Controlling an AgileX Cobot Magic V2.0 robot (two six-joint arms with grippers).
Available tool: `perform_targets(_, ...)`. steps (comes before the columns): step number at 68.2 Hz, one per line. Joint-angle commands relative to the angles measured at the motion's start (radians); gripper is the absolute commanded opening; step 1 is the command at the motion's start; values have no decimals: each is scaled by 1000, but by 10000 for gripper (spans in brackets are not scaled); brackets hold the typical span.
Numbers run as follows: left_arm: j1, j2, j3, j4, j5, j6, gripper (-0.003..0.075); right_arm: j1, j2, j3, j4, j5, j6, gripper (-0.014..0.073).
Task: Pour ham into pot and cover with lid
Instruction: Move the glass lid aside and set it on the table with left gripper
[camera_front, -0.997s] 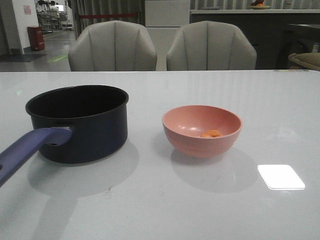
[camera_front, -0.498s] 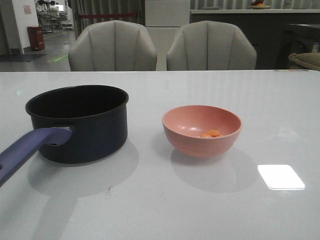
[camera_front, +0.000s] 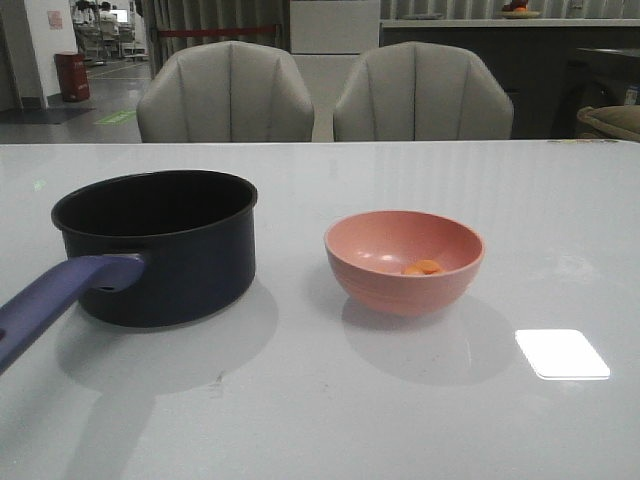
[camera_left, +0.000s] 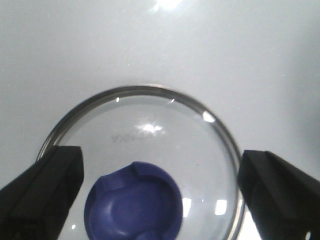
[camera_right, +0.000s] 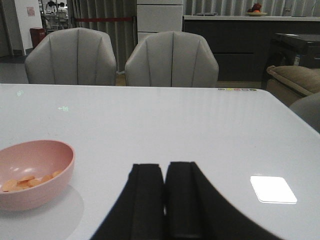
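pot: 1, dark navy pot (camera_front: 160, 245) on the white table (camera_front: 320, 420), left of centre in front view; its purple-blue handle (camera_front: 55, 300) points toward the near left edge. Uncovered, black inside.
bowl: 1, pink bowl (camera_front: 404, 262), upright, right of the pot, apart from it.
ham: a few orange chunks (camera_front: 423, 267) on the bowl floor; exact count unclear, they overlap (camera_right: 27, 181).
lid: 1, glass lid (camera_left: 145, 150) flat on the table, blue knob (camera_left: 132, 202) up; seen only in left wrist view.
chairs: 2 grey chairs (camera_front: 225, 92) behind the table.
left gripper (camera_left: 160, 185): spread wide, fingers (camera_left: 42, 190) on either side of the lid, knob between them, no contact seen.
right gripper (camera_right: 164, 200): fingers pressed together, nothing between them; bowl lies off to one side, well apart.
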Motion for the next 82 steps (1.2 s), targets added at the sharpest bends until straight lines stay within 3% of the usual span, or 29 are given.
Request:
perform_targets(1, -61, -145, -34, 6, -41, 0, 658, -6, -19, -5, -16, -86, -7, 144)
perform_targets(16, -195, -393, -9, 9, -31, 0, 658, -6, -19, -5, -16, -86, -7, 144)
perform_targets(29, -278, -663, 103, 9, -78, 0, 658, -6, -19, -5, -16, -86, -7, 144)
perform_targets(58, -317, -1305, 453, -24, -104, 0, 658, -6, -19, -5, -16, -86, -7, 144)
perform_targets(82, -417, -1504, 599, -5, -127, 0, 658, -6, -19, -5, -16, -86, -7, 144)
